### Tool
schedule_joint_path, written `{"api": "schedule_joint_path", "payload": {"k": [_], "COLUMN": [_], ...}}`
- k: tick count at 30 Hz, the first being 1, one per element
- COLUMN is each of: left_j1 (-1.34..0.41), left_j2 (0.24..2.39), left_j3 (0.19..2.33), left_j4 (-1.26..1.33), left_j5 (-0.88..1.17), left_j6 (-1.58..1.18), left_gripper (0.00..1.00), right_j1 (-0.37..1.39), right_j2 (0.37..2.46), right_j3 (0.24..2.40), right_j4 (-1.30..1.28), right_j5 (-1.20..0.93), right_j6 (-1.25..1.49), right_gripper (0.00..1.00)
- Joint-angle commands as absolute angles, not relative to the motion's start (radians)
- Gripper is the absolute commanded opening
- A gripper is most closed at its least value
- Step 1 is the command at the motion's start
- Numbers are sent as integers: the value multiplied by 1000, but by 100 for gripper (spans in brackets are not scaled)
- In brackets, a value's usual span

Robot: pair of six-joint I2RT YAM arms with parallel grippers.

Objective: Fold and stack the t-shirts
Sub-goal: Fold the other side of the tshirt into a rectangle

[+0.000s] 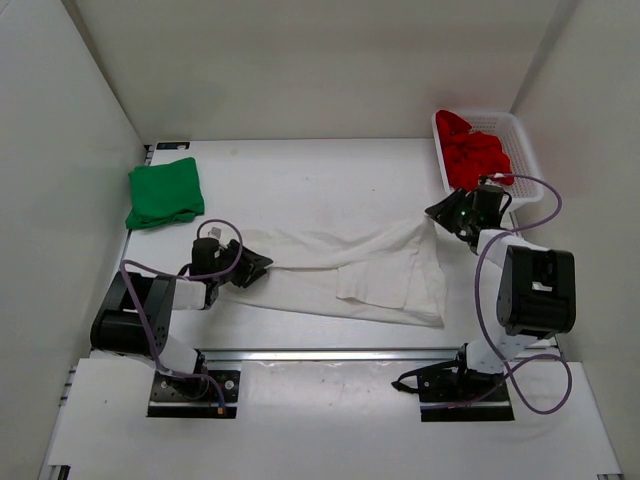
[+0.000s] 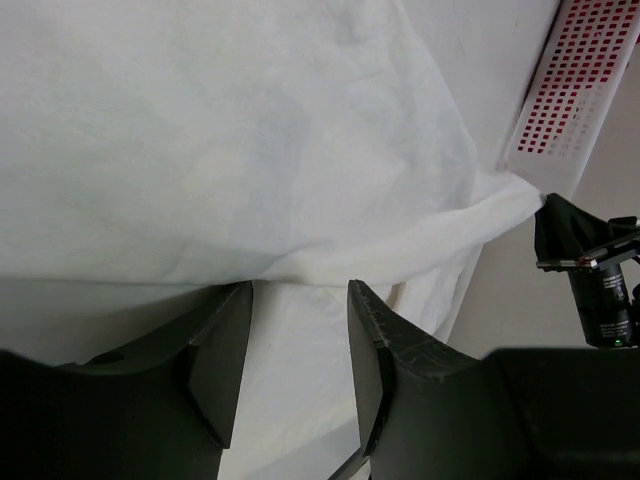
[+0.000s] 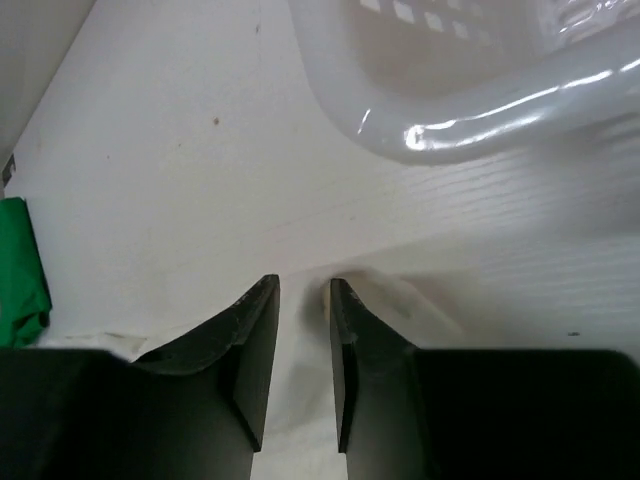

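The white t-shirt (image 1: 345, 270) lies stretched across the middle of the table, its right end wide, with only the back corner drawn up toward a gripper. My left gripper (image 1: 252, 268) is at its left end. In the left wrist view its jaws stand a little apart with white cloth (image 2: 250, 150) filling the gap (image 2: 300, 285). My right gripper (image 1: 440, 214) is at the shirt's right corner, jaws narrow with bunched cloth between them (image 3: 305, 285). The green t-shirt (image 1: 165, 193) lies folded at the far left and shows in the right wrist view (image 3: 20, 265). The red t-shirt (image 1: 470, 150) lies crumpled in the basket.
The white mesh basket (image 1: 520, 140) stands at the back right, just behind my right gripper; its rim (image 3: 470, 110) fills the top of the right wrist view. White walls enclose the table on three sides.
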State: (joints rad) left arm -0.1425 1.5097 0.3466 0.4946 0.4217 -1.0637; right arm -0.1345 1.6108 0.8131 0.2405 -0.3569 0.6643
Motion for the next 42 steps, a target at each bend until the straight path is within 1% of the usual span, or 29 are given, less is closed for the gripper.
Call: {"api": "schedule_joint_path", "payload": {"k": [1, 2, 4, 6, 7, 9, 10, 12, 13, 15, 17, 20, 22, 24, 25, 28, 31, 33, 35, 36, 37, 39, 42], "left_j1": [-138, -155, -204, -253, -309, -446, -475, -561, -577, -589, -597, -627, -650, -672, -689, -716, -713, -713, -709, -712, -712, -706, -689], "left_j2": [1461, 1444, 1410, 1350, 1338, 1284, 1278, 1284, 1304, 1346, 1384, 1414, 1430, 1446, 1454, 1463, 1467, 1476, 1477, 1488, 1488, 1497, 1493], "left_j3": [341, 342, 365, 380, 399, 429, 443, 451, 463, 489, 491, 488, 482, 485, 477, 463, 439, 439, 452, 456, 459, 454, 453], "left_j4": [462, 440, 382, 318, 305, 227, 219, 251, 256, 267, 272, 299, 307, 313, 324, 345, 379, 382, 373, 371, 371, 368, 357], "left_j5": [409, 403, 385, 342, 319, 220, 198, 186, 195, 225, 238, 247, 236, 235, 236, 236, 242, 236, 238, 238, 236, 236, 238], "left_j6": [-1034, -1019, -990, -960, -939, -896, -887, -903, -907, -903, -908, -910, -913, -910, -917, -917, -942, -939, -931, -928, -924, -920, -914], "left_gripper": [53, 53, 54, 53, 53, 53, 54, 54, 54, 53, 52, 53, 53, 53, 52, 53, 53, 53, 53, 52, 53, 53, 52], "right_j1": [-156, -160, -160, -150, -147, -124, -106, -34, -8, 82, 138, 192, 202, 190, 199, 259, 256, 242, 248, 256, 265, 262, 230], "right_j2": [1615, 1583, 1513, 1425, 1360, 1257, 1194, 1059, 1024, 910, 844, 746, 709, 710, 704, 667, 667, 689, 721, 729, 732, 712, 661], "right_j3": [857, 838, 815, 753, 732, 628, 567, 484, 432, 362, 304, 249, 203, 180, 183, 183, 183, 152, 147, 153, 159, 173, 213], "right_j4": [244, 223, 197, 151, 146, 140, 130, 80, 46, 3, -47, -124, -135, -130, -144, -209, -226, -160, -129, -121, -121, -127, -176], "right_j5": [-351, -341, -332, -290, -269, -253, -267, -258, -235, -212, -189, -161, -179, -216, -200, -108, -133, -220, -224, -206, -199, -179, -186], "right_j6": [647, 641, 647, 649, 663, 678, 676, 680, 687, 721, 745, 770, 794, 805, 792, 790, 781, 787, 796, 796, 795, 788, 765], "right_gripper": [28, 35, 44, 47, 46, 37, 32, 3, 0, 0, 7, 25, 30, 30, 30, 32, 33, 29, 28, 28, 25, 10, 1]}}
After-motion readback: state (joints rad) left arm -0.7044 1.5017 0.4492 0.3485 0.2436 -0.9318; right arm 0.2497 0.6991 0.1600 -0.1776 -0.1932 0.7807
